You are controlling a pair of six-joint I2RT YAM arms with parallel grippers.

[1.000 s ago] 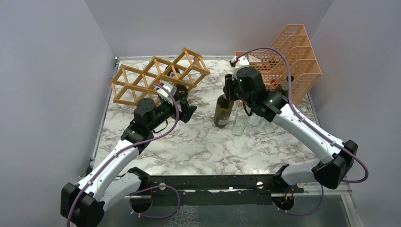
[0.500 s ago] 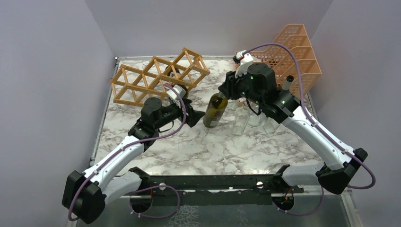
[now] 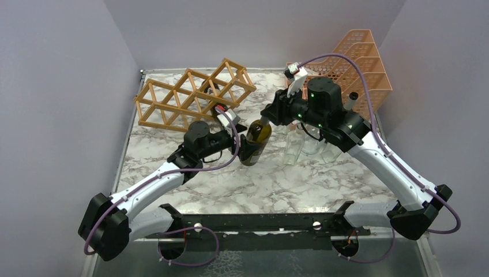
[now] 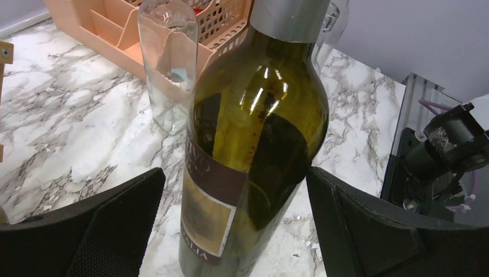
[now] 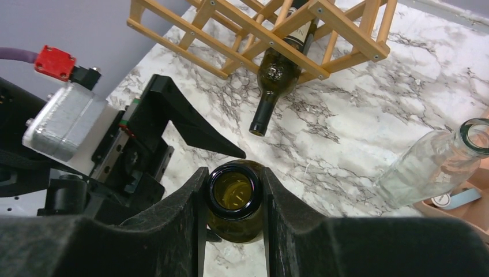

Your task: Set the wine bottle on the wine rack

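Note:
The wine bottle is dark green with a brown and yellow label, and it is tilted at mid-table with its base low over the marble. My right gripper is shut on its neck; in the right wrist view both fingers of the gripper press the open mouth of the bottle. My left gripper is open, and its fingers straddle the bottle's lower body with gaps on both sides, as the left wrist view shows. The label faces that camera. The wooden lattice wine rack stands at the back left.
Another dark bottle lies in the rack, neck pointing out. Clear glass bottles stand right of the wine bottle; one shows in the left wrist view. A peach mesh tray organiser stands at the back right.
My right gripper has carried the bottle leftwards and tilted it. My left arm has swung right, and its open fingers have come round the bottle's body.

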